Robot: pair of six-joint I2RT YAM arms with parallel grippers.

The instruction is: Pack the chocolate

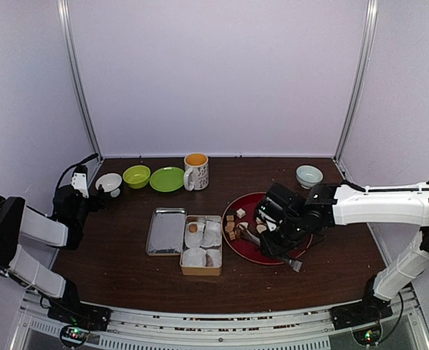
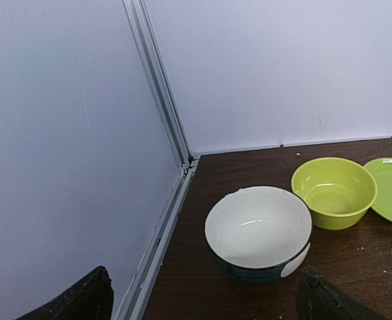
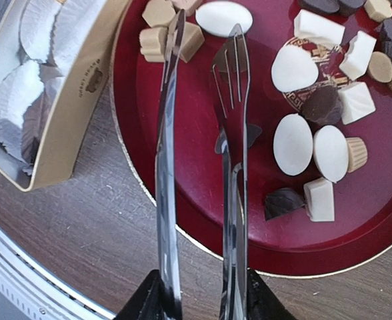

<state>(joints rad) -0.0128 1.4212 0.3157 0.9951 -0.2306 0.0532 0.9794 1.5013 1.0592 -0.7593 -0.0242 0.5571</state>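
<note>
Currently right fingers (image 3: 146, 305) pinch thin steel tongs (image 3: 165, 200), tips parted over left edge of round red plate (image 3: 363, 227), likely to nip its brown, tan, white chocolate pieces (image 3: 293, 143); left fingers (image 2: 86, 300) spread, idle, back-left corner of surface (image 1: 127, 273).

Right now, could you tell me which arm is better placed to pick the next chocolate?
The right arm: its jaws hold the tongs over the plate of chocolate. The left arm sits open-jawed by the white bowl.
</note>
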